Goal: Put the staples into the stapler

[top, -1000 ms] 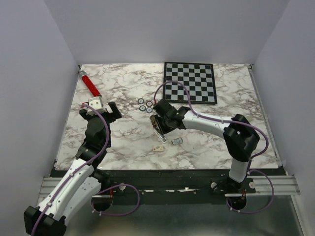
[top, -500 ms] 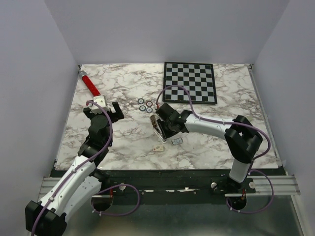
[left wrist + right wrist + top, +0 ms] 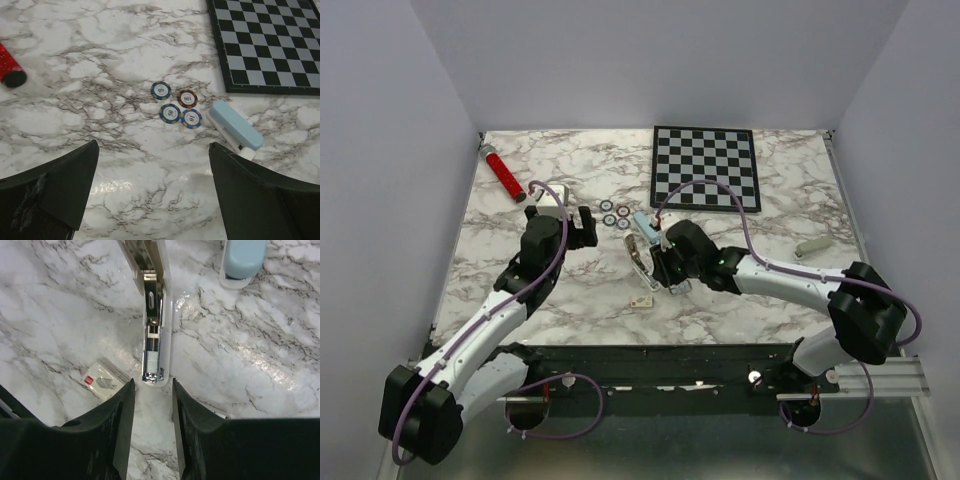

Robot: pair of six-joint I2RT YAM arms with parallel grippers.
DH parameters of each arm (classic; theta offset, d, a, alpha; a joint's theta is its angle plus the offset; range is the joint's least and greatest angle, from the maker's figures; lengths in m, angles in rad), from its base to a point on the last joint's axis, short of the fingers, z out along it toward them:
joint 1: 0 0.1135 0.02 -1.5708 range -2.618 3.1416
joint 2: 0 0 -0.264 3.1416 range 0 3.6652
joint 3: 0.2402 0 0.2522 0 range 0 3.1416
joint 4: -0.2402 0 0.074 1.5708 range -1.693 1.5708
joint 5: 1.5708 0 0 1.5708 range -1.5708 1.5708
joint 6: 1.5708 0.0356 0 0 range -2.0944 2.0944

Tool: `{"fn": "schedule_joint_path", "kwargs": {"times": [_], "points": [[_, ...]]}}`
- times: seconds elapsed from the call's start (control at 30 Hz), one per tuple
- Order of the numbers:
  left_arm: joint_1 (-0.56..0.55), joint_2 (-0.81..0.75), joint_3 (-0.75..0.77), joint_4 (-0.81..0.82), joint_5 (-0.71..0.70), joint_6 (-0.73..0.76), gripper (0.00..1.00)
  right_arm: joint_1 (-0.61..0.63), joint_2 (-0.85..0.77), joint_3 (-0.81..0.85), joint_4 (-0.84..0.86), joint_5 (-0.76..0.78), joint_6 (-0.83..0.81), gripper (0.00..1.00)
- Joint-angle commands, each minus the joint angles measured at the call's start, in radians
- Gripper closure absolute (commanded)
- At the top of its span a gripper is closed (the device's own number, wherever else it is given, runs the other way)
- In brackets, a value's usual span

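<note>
The stapler lies open in the middle of the table, its clear and metal top (image 3: 642,222) folded back and its white base with the metal channel (image 3: 639,254) pointing at my right gripper. In the right wrist view the channel (image 3: 152,335) ends just beyond my fingertips and a separate light blue object (image 3: 243,257) is at the upper right. My right gripper (image 3: 666,272) (image 3: 153,382) is open by a narrow gap and holds nothing. The staples (image 3: 683,288) lie beside it, mostly hidden. My left gripper (image 3: 579,226) (image 3: 153,145) is wide open and empty, left of the stapler (image 3: 234,131).
A small cream box (image 3: 641,300) (image 3: 102,380) lies near the front edge. Several poker chips (image 3: 615,214) (image 3: 176,105) lie left of the stapler. A chessboard (image 3: 705,166), a red cylinder (image 3: 504,173) and an all-white bar (image 3: 812,246) are also on the table.
My left gripper has moved right, towards the chips and the stapler. My right arm has swung its elbow out to the right and its gripper has drawn back off the stapler, uncovering the light blue object.
</note>
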Motion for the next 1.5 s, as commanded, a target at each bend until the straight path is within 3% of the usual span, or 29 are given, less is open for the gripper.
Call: {"fn": "schedule_joint_path", "kwargs": {"times": [0.0,0.3,0.57,0.97,1.47], "points": [[0.004,0.077,0.079,-0.025,0.180,-0.066,0.02,0.012,-0.025,-0.158,0.296,-0.044,-0.069,0.55],[0.006,0.273,0.208,-0.077,0.327,-0.201,0.06,0.031,0.012,-0.317,0.588,0.000,-0.107,0.50],[0.020,0.368,0.283,-0.158,0.410,-0.247,0.07,0.032,0.072,-0.320,0.637,-0.026,-0.129,0.52],[0.037,0.408,0.265,-0.144,0.516,-0.275,0.07,0.031,0.113,-0.317,0.632,-0.005,-0.140,0.57],[0.083,0.465,0.228,-0.049,0.738,-0.188,0.20,0.032,0.106,-0.306,0.632,-0.003,-0.219,0.96]]}}
